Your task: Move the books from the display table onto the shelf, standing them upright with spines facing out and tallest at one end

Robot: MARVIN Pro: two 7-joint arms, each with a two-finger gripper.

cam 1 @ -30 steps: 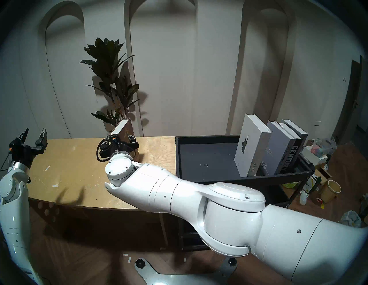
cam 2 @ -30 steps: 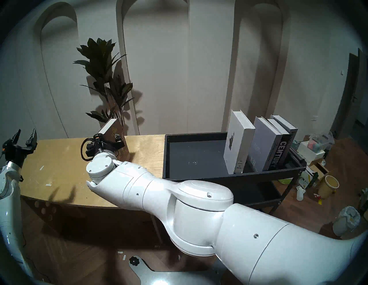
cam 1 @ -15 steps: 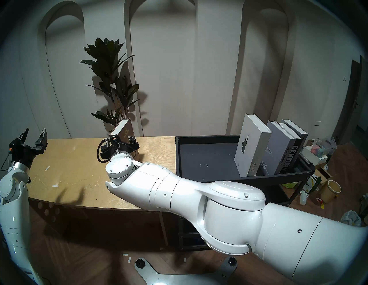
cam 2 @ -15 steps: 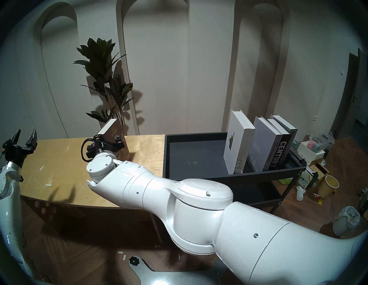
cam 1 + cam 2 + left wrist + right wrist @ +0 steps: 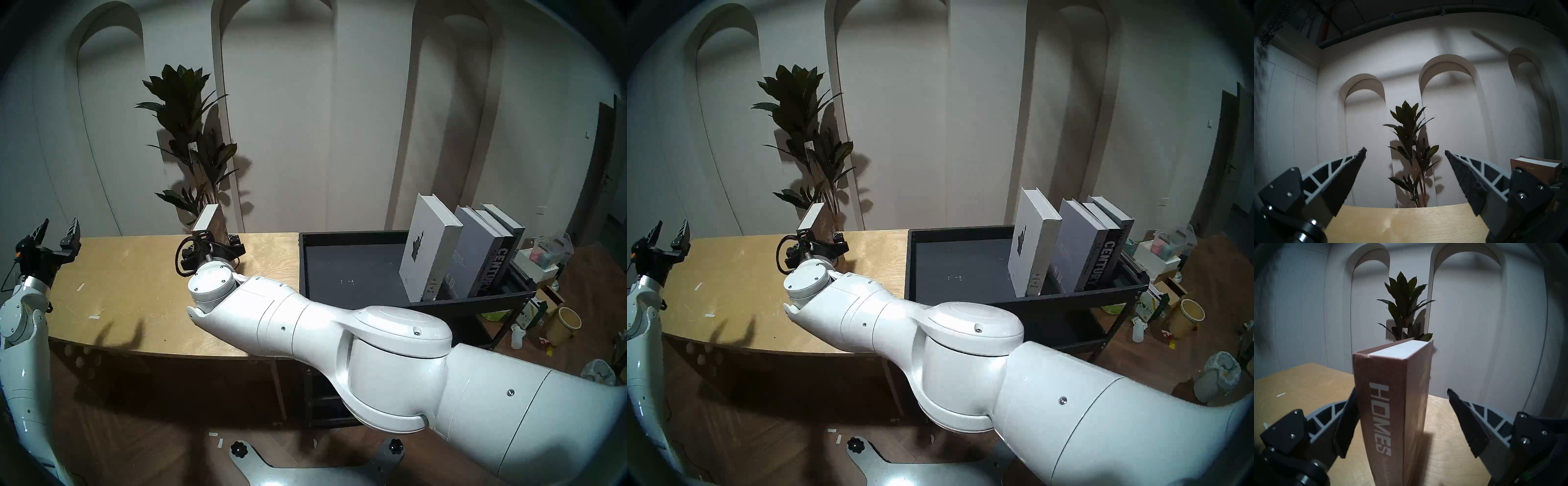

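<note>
Rightward the right tool (image 5: 1401, 392) has slid, wide open, straddling the brown "HOMES" book (image 5: 1390, 405) standing upright on the plywood worktop (image 5: 135, 288), without clamping it. Far left of that book, the left tool (image 5: 58, 228) hovers open, empty.

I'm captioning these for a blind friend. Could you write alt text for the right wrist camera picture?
A brown book marked "HOMES" stands upright on a plywood table, between the open fingers of the right gripper. The left finger is at the book's side; the right one stands clear. Behind are a leafy plant and a pale wall with arched niches.
</note>
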